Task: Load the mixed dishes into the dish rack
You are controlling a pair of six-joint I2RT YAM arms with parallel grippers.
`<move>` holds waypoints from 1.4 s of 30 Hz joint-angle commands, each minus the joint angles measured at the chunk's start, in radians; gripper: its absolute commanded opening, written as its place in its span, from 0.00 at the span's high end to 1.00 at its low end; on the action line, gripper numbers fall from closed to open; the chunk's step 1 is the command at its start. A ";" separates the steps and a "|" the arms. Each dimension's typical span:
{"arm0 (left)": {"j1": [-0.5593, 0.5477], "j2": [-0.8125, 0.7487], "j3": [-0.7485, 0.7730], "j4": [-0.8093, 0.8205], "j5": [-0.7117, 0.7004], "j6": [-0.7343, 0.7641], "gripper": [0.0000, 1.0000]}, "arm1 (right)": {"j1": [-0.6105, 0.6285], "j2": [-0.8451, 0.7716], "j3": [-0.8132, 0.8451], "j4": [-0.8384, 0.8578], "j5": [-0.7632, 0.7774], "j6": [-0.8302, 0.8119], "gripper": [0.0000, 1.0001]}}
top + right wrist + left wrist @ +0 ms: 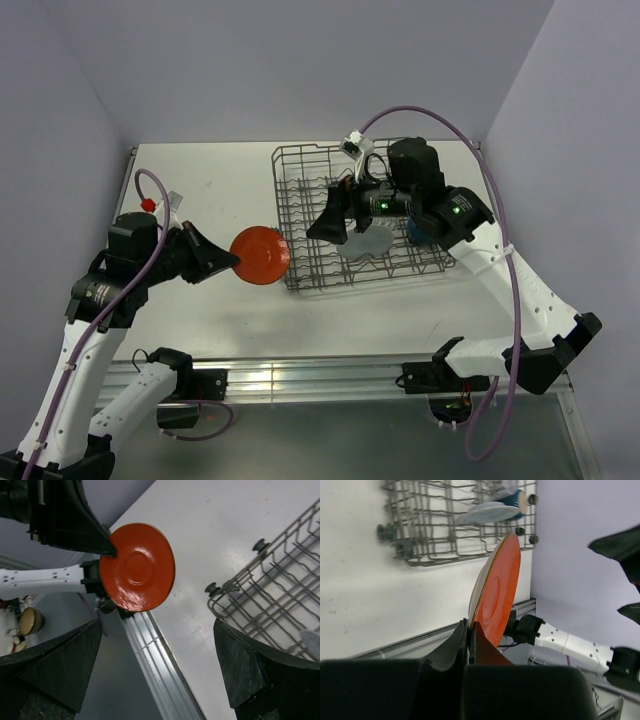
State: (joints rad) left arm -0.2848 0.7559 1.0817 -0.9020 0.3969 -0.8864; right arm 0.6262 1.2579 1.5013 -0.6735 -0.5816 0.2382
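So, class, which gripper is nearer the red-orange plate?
Left. The left gripper is shut on the red-orange plate, beside the dish rack; the right gripper hangs open over the rack, apart from the plate.

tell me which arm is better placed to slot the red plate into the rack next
Left. The left gripper is shut on the rim of the red-orange plate, which sits just beside the dish rack's left edge. The right gripper is open and empty above the rack.

mug [413, 232] mostly behind right arm [500, 265], dish rack [270, 605] partly hidden too
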 commanded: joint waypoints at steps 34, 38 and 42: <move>-0.002 -0.066 -0.080 0.434 0.418 0.211 1.00 | 0.053 0.204 0.069 0.212 -0.667 0.202 0.68; -0.002 -0.050 -0.072 0.451 0.427 0.210 1.00 | 0.081 0.227 0.099 0.129 -0.673 0.139 0.68; -0.002 -0.041 -0.068 0.457 0.436 0.207 1.00 | 0.098 0.245 0.117 0.082 -0.667 0.101 0.78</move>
State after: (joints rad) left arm -0.2848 0.6960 0.9894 -0.5488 0.8326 -0.6914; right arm 0.6659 1.4933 1.5558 -0.5735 -1.1751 0.3679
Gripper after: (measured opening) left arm 0.032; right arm 0.249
